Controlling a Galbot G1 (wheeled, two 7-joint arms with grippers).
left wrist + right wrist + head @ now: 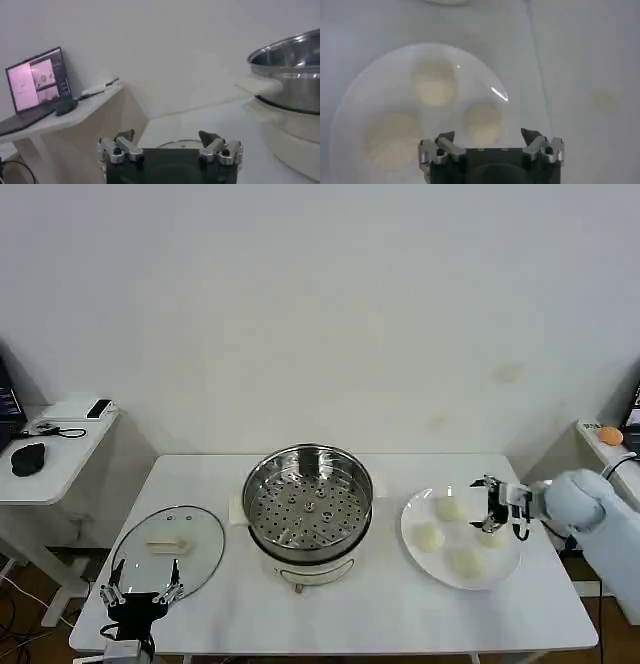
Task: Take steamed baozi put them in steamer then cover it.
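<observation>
My right gripper [493, 516] hovers, jaws spread, over the baozi [428, 537] on the plate [412, 515]; I should centre before pinching gently. Steamer [308, 502] waits empty mid-desk; left gripper [140, 594] idles, jaws spread.

I'm looking into a lab-like test room: bare white wall [320, 304], plain white bench [330, 594], side desk [55, 449] carrying a laptop [37, 82].

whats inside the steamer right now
The steamer holds just its bare perforated tray, no baozi. Anything below the tray is hidden.
</observation>
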